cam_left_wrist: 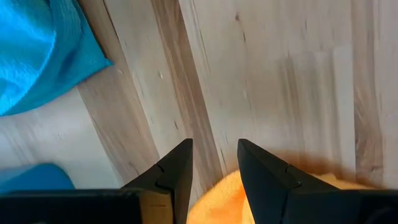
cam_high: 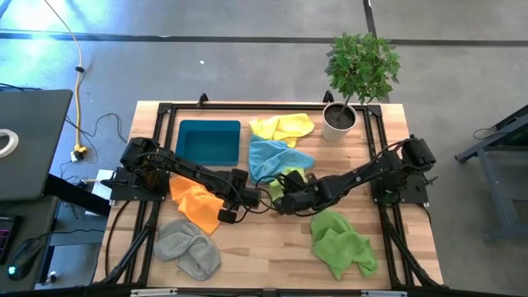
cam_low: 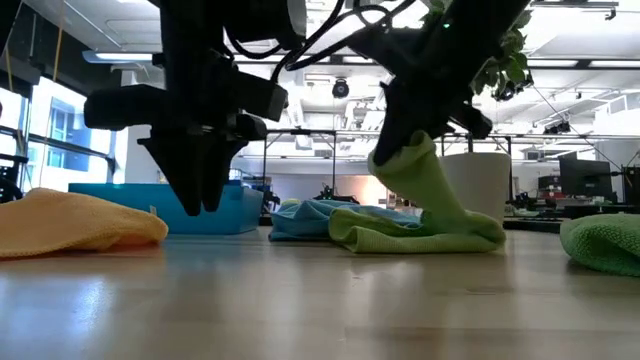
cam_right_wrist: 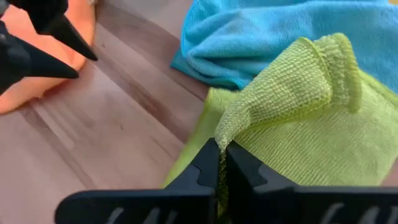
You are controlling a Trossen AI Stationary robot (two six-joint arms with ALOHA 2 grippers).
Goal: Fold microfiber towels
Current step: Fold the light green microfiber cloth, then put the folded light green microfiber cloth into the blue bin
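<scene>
A: Quick, left to right, what have you got?

B: Grey towel point(cam_high: 188, 247) at the near left, orange towel point(cam_high: 196, 203) beside the teal tray point(cam_high: 208, 141). Your left gripper point(cam_left_wrist: 214, 163) hangs over bare wood by the orange one, fingers apart, holding nothing.

A: And the middle?

B: Yellow towel point(cam_high: 283, 126) at the back, light blue towel point(cam_high: 271, 157) in front of it. Your right gripper point(cam_right_wrist: 222, 163) is pinched tight on a corner of the light green towel point(cam_right_wrist: 292, 118), lifting it. Brighter green towel point(cam_high: 341, 244) lies near right.
</scene>
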